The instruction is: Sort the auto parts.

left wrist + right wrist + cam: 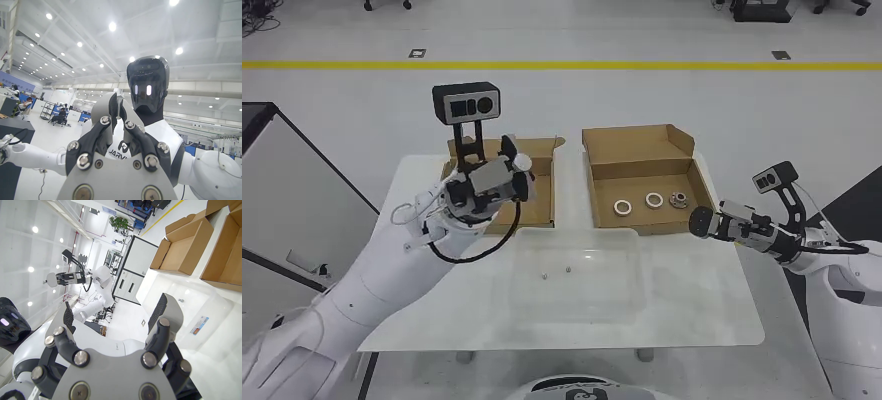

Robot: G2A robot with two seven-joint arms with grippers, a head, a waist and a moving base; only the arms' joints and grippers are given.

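Bolt (118, 110) clamped between ribbed pads (113, 108) of left gripper (117, 102), shank laid along pads, one end protruding past fingertips. Left gripper held raised, seen over left cardboard box (542, 195) in top view. Right gripper (115, 311) spread wide, nothing held, positioned just beside right cardboard box (642, 160). Two white rings (623, 208) and metal part (678, 197) seen inside right cardboard box. Two small parts (568, 266) seen lying in clear bin (632, 300) at table centre.

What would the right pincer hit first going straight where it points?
Looks free across the table; the right pincer seems aimed at the raised left arm farther off, depth unclear.
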